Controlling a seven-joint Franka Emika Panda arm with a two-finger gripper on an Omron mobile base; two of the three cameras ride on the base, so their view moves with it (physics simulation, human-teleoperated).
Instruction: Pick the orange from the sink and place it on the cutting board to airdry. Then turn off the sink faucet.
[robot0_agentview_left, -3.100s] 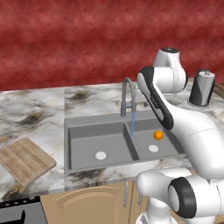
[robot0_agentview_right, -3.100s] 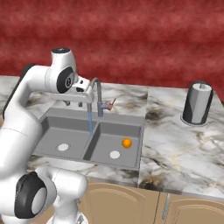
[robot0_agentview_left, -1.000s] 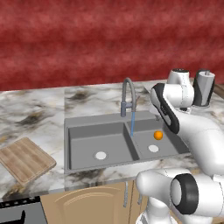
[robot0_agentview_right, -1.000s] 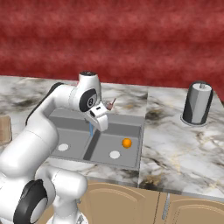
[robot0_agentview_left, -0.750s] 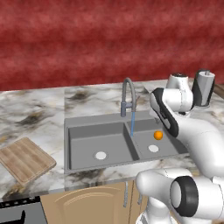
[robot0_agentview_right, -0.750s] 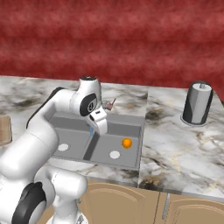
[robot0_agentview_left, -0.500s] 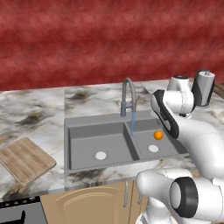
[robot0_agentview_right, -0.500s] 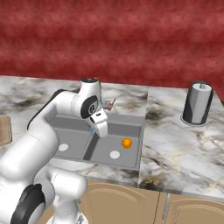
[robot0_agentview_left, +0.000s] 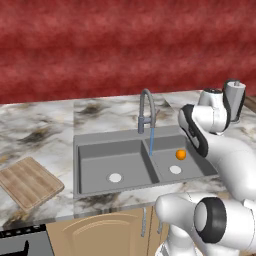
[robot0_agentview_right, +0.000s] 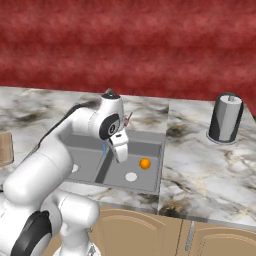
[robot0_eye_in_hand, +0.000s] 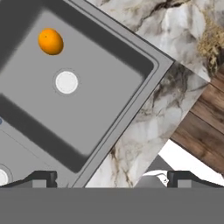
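The orange (robot0_agentview_left: 180, 154) lies in the right basin of the sink (robot0_agentview_left: 111, 157), just behind the round drain. In the right base view the orange (robot0_agentview_right: 145, 163) rests right of my gripper (robot0_agentview_right: 122, 158), which hangs over that basin of the sink (robot0_agentview_right: 152, 138). The hand view looks down on the orange (robot0_eye_in_hand: 50, 41) at upper left, beyond the drain (robot0_eye_in_hand: 66, 82); my gripper (robot0_eye_in_hand: 113, 178) is open and holds nothing. The faucet (robot0_agentview_left: 145, 107) pours a thin blue stream into the sink. The cutting board (robot0_agentview_left: 29, 182) lies on the counter at far left.
A dark cylinder with a white top (robot0_agentview_right: 226, 118) stands on the marble counter right of the sink, and the same cylinder (robot0_agentview_left: 234, 99) shows behind my arm. A red wall backs the counter. Wooden cabinet fronts (robot0_agentview_right: 150, 230) run below.
My hand has come down and to the right, closer to the right basin and the orange. The orange, board and running water are unchanged.
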